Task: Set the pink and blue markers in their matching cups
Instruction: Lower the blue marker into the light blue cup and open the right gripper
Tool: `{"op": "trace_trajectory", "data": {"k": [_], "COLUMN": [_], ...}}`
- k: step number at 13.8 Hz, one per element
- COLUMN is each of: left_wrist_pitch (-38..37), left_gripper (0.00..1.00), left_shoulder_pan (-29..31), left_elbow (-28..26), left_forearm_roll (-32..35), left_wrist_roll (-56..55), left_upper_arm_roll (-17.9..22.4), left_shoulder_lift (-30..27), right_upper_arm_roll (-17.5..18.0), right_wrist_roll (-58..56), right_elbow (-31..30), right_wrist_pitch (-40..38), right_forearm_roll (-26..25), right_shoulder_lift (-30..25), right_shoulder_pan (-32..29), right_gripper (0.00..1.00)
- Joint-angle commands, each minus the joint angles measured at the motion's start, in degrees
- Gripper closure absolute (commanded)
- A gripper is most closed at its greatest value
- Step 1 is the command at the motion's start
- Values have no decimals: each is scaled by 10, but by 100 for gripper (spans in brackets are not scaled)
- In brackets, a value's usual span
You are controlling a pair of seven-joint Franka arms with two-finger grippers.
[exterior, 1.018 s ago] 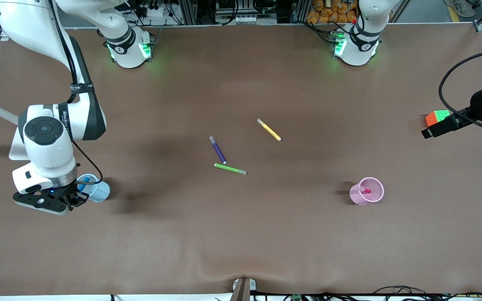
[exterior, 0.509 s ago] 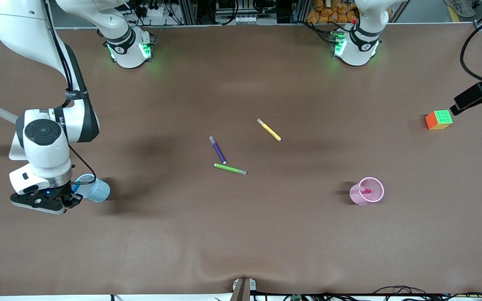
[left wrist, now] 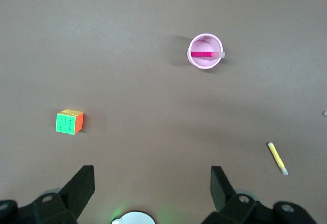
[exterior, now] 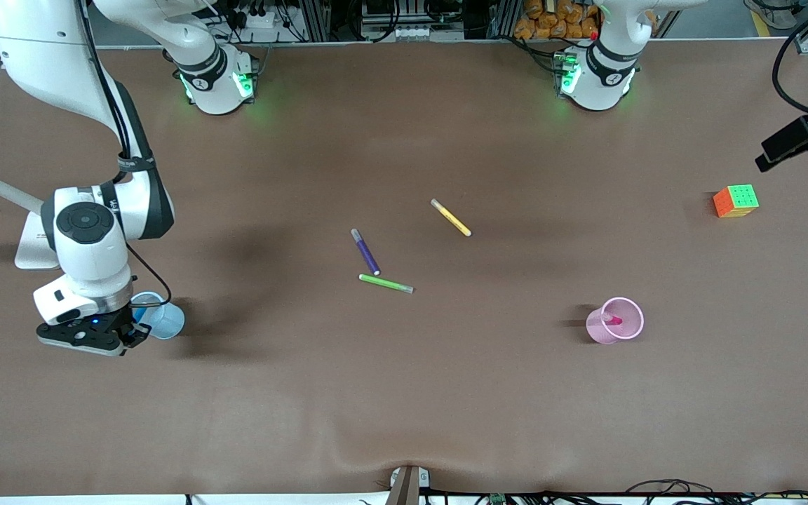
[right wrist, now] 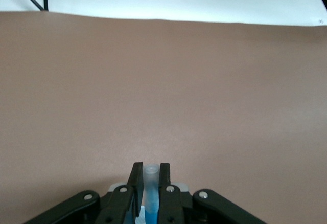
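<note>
My right gripper (exterior: 132,328) is shut on the blue marker (right wrist: 150,196), holding it upright by its pale cap end over the light blue cup (exterior: 171,321) near the right arm's end of the table. A bit of the blue barrel (exterior: 139,313) shows at the cup's mouth; how deep it reaches is hidden. The pink marker (exterior: 614,320) lies inside the light pink cup (exterior: 595,327), which also shows in the left wrist view (left wrist: 204,44) with the marker (left wrist: 203,54) across it. My left gripper (left wrist: 152,183) is open and empty, high up at the left arm's end of the table (exterior: 786,146).
A purple pen (exterior: 365,252), a green pen (exterior: 385,283) and a yellow pen (exterior: 451,217) lie at mid-table. A colour cube (exterior: 736,200) sits near the left arm's end. A white stand (exterior: 29,252) is beside the right arm.
The left gripper has drawn away from the cube toward the table's edge. The right gripper, still shut on the blue marker, has shifted slightly beside the blue cup.
</note>
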Motion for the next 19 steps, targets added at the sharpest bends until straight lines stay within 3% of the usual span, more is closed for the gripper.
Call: {"op": "trace_trajectory", "data": {"k": [1, 3, 5, 6, 7, 9, 12, 16, 19], "left_wrist_pitch": [5, 6, 6, 6, 6, 5, 3, 4, 4], "left_gripper": [0, 0, 0, 0, 0, 0, 0, 0, 0], "left_shoulder_pan": [-2, 0, 17, 28, 29, 29, 30, 30, 30], "left_elbow": [-49, -60, -61, -62, -62, -63, -62, -62, -62], "left_forearm_roll": [-8, -8, -7, -8, -6, -6, -6, -6, -4], "left_wrist_roll": [10, 10, 9, 9, 9, 9, 9, 9, 9], "left_upper_arm_roll": [4, 0, -25, -41, -42, -42, -40, -39, -39], "left_shoulder_lift": [-43, -51, -50, -50, -49, -49, -50, -49, -49], "right_upper_arm_roll": [7, 8, 7, 8, 8, 8, 9, 16, 34], "right_wrist_roll": [24, 29, 28, 29, 28, 26, 21, 19, 0], "right_elbow": [-16, -17, -16, -14, -12, -12, 10, 76, 102], "right_wrist_pitch": [12, 10, 8, 8, 8, 11, -1, -117, -145], "right_forearm_roll": [-14, -14, -14, -14, -14, -14, -11, -7, -5], "right_shoulder_lift": [-5, -5, -5, -5, -5, -5, -5, 3, 6], "right_shoulder_pan": [-9, -10, -10, -10, -11, -12, -12, -4, -13], "right_gripper": [100, 96, 78, 75, 65, 34, 30, 25, 22]}}
